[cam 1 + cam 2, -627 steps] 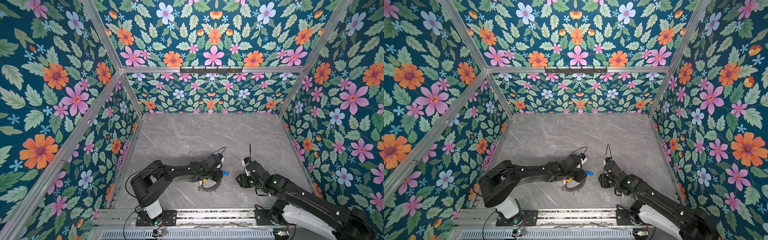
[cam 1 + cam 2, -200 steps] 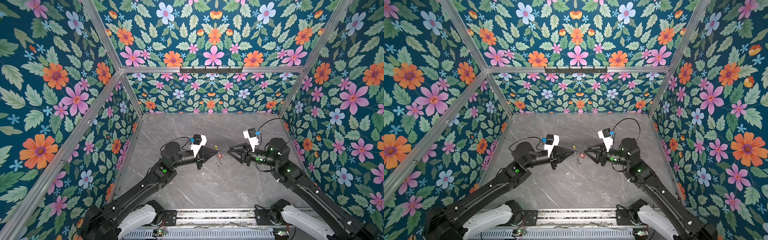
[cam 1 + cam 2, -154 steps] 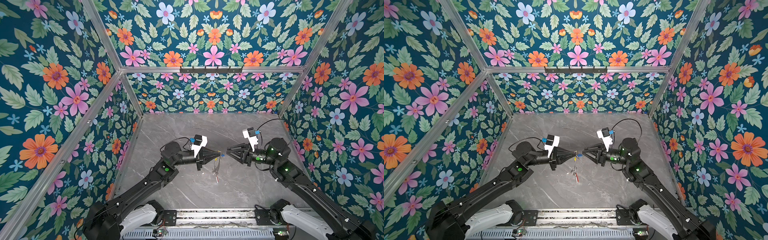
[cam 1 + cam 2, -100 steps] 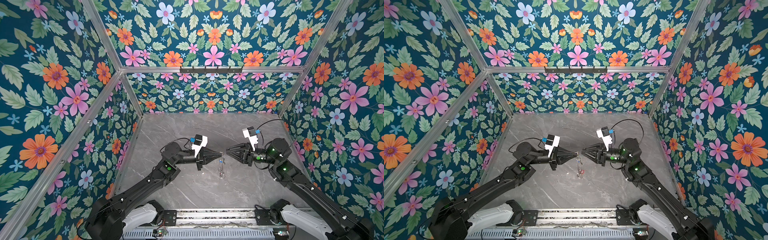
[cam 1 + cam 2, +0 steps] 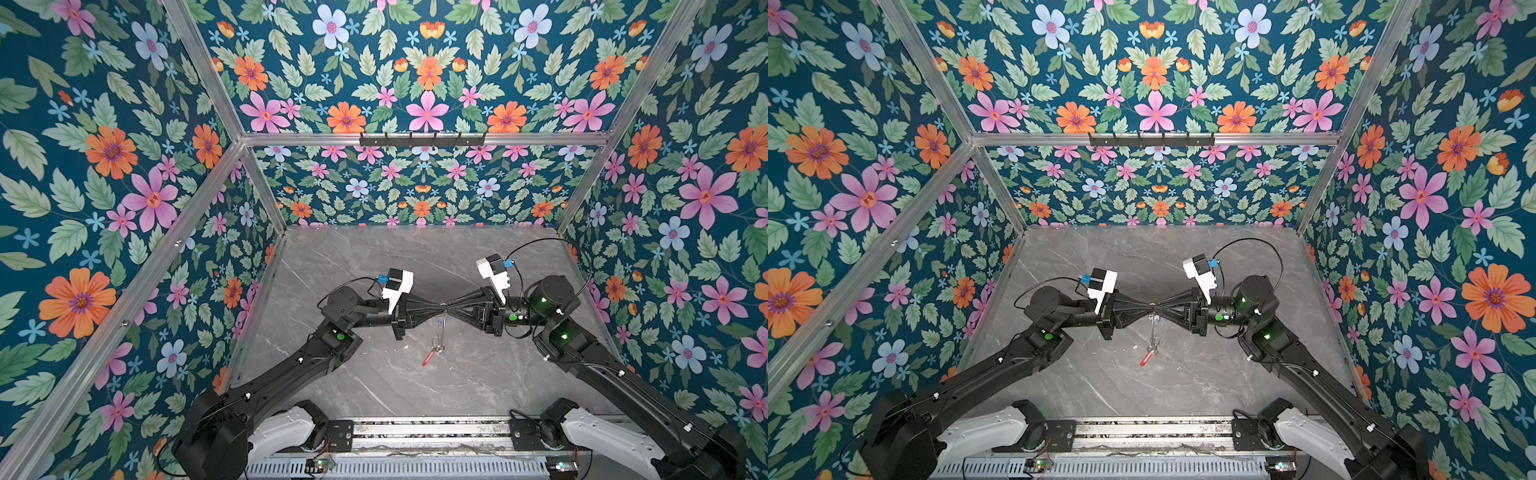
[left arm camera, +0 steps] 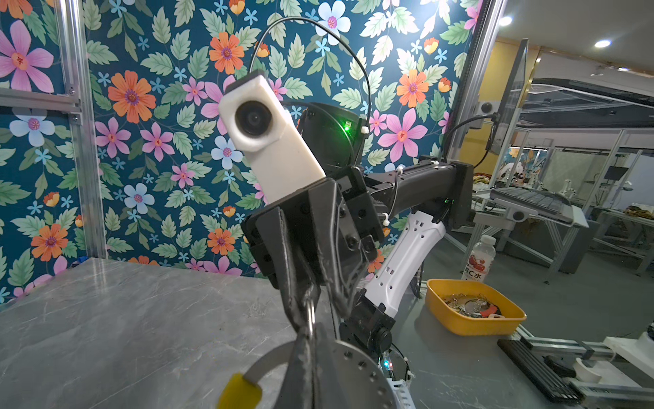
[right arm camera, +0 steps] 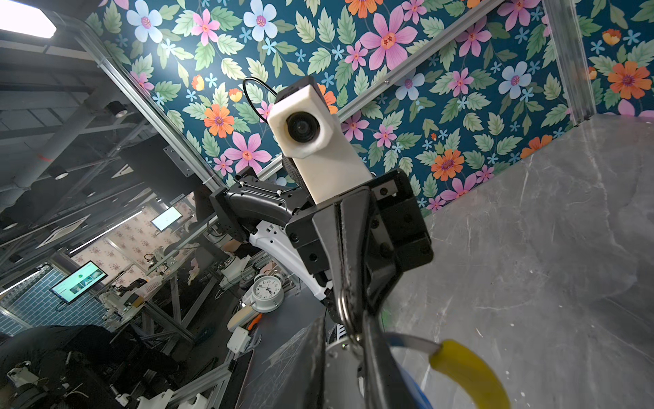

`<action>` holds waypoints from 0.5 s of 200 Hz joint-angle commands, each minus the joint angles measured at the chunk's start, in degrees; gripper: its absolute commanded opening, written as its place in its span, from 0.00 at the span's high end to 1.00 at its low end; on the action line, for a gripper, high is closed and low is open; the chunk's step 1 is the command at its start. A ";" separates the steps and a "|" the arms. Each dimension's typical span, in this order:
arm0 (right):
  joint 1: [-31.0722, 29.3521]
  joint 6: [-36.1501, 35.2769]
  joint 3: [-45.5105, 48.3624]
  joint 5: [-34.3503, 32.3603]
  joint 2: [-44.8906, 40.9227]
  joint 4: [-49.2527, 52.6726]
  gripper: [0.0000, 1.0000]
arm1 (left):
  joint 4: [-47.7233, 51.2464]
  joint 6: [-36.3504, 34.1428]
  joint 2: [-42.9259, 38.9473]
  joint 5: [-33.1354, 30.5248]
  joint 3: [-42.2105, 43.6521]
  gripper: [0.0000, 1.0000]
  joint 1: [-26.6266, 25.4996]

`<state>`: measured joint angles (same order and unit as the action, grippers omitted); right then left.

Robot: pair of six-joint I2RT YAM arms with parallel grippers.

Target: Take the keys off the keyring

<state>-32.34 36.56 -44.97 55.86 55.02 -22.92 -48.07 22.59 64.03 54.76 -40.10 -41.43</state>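
Two tips meet above mid-bench (image 5: 374, 386): left end effector (image 5: 436, 308) clamps the keyring (image 6: 239, 391), right end effector (image 5: 454, 308) is closing on its split ring (image 6: 310, 312), best pried gently while the left holds firm.

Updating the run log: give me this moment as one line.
left pincer: shut on keyring | right pincer: tip to tip with left at split ring, grip unclear | red-tagged key: hanging below, not yet off

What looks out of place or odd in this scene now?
Nothing looks spilled or damaged. The one odd thing is the keyring: it hangs in the air where the left gripper and right gripper meet, with the red-tagged key dangling below.
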 commanded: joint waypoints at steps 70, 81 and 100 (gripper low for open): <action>-0.62 -0.96 -0.46 -1.36 -0.05 -0.27 0.96 | -6.03 3.74 0.90 -0.47 0.52 1.00 0.03; -0.75 -1.11 -0.48 -1.37 -0.18 0.09 0.99 | -6.69 4.49 1.15 -0.53 0.55 1.00 0.04; -0.70 -1.95 -0.80 -1.77 -0.77 2.05 1.00 | -7.02 5.31 1.15 -0.63 0.54 1.00 0.03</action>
<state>-32.80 35.24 -45.10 53.25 54.89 -21.96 -52.12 27.03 65.10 54.89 -39.55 -41.36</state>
